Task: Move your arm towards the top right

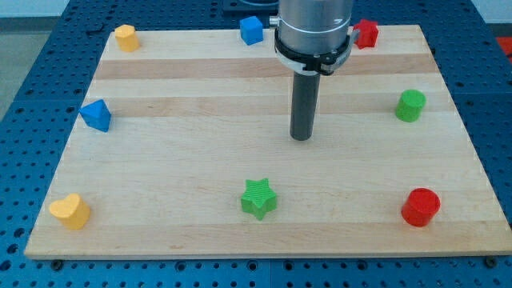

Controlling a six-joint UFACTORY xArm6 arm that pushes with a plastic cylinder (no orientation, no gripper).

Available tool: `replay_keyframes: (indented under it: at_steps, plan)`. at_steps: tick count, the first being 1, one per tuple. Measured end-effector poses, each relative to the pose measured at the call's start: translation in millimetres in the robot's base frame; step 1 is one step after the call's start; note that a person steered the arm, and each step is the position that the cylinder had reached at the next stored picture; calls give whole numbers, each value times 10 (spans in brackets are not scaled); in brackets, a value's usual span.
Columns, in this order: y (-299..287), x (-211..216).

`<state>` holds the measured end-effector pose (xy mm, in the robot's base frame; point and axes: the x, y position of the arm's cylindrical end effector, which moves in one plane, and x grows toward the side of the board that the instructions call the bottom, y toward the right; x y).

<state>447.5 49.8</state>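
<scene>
A pale wooden counter fills most of the frame, resting on a blue perforated base. A grey robot arm comes down from the top centre and ends in a straight dark rod; my tip rests on bare wood slightly right of the frame's centre, touching no block. There are no fingers on this arm, so nothing is spread, pressed together or pinching. Eight small blocks sit spread around the counter's edges, probably so the middle stays free for sliding. Along the top edge: a yellow block at upper left, a blue cube just left of the arm, and a red block partly hidden just right of it. A blue block lies at middle left, a green cylinder at middle right. Along the bottom: a yellow heart at lower left, a green star at bottom centre, a red cylinder at lower right. The goal area, the upper right corner, lies beyond the red block and above the green cylinder; a diagonal path between them looks open.
</scene>
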Motion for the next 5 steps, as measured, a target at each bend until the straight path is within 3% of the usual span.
replay_keyframes:
  at_steps: [2, 3, 4, 5]
  plan:
    - [-65, -7]
    - [-24, -262]
    - [389, -693]
    - [701, -834]
